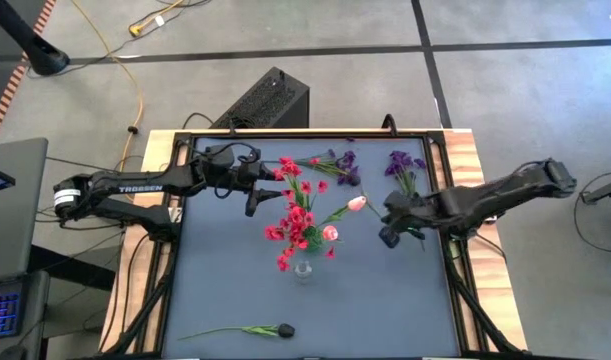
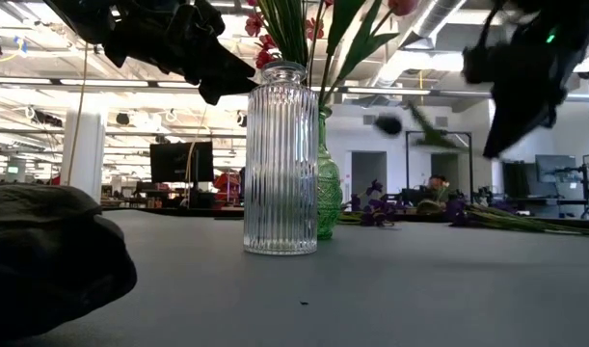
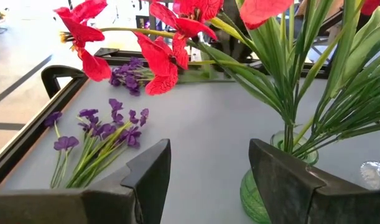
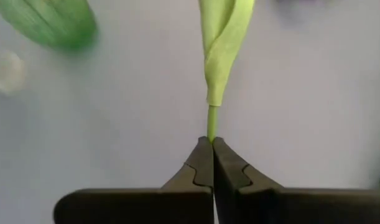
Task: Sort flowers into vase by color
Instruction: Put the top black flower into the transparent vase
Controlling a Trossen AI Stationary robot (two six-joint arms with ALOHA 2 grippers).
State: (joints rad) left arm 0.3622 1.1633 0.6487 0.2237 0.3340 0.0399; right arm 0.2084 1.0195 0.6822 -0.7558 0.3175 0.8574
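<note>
Right gripper [image 4: 212,144] pinched shut on dark tulip stem [image 4: 211,123]; left gripper [image 3: 208,180] open, empty, near green vase [image 3: 259,194]: lift tulip upright, lower stem-first.

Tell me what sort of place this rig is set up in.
Probably an open-plan lab or office workspace. Beyond the table the low view shows a long ceiling with strip lights, a monitor among desks, and white columns. The high view shows a bare floor with a yellow cable.
</note>
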